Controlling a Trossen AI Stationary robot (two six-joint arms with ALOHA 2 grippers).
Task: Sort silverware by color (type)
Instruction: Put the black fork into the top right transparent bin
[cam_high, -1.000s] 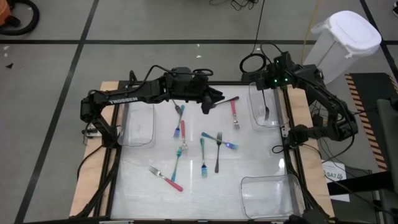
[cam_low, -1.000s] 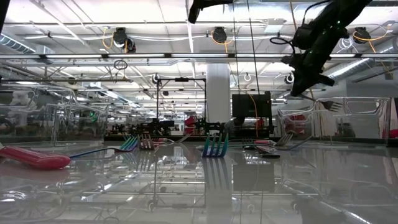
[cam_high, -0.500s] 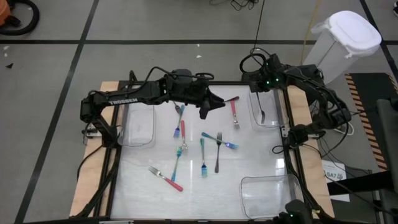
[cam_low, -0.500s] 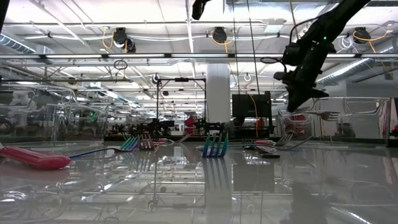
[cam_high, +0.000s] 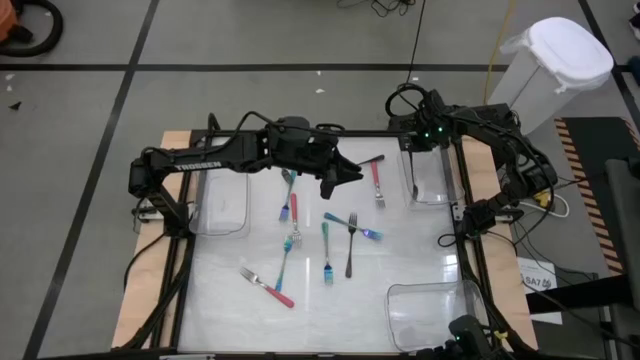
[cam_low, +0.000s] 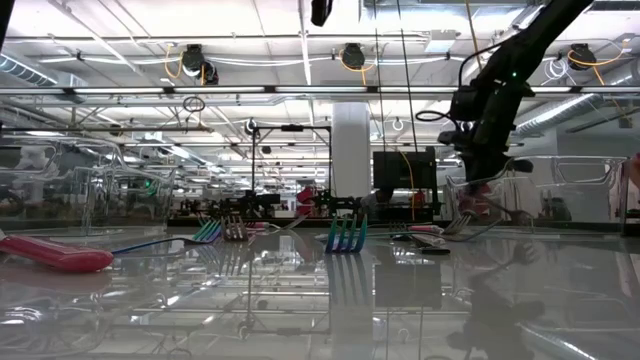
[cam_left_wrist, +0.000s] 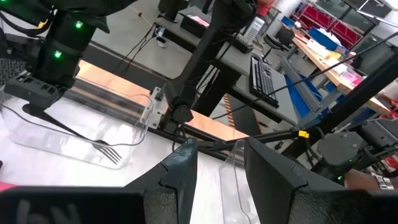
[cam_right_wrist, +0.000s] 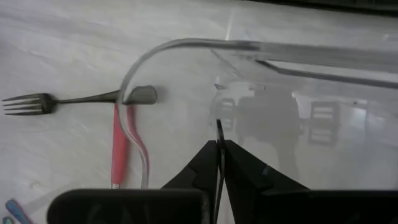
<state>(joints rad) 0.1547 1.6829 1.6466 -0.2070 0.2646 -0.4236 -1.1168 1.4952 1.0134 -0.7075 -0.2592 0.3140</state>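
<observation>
Two dark arms are seen over the counter (cam_high: 420, 260). A clear bin (cam_high: 432, 180) is entered from above by the right claw (cam_high: 411, 148), which is clenched on a black fork (cam_right_wrist: 219, 163) held upright between its fingers, tines lowered toward the bin floor. The left claw (cam_high: 345, 172) is held released above the middle of the counter, nothing between its fingers (cam_left_wrist: 180, 171). Just beside it lie a second black fork (cam_high: 362, 163) and a red fork (cam_high: 377, 184); below it, teal forks (cam_high: 327, 252) and another black one (cam_high: 350, 245) are scattered. A red-handled fork (cam_high: 268, 287) lies farthest from both claws.
</observation>
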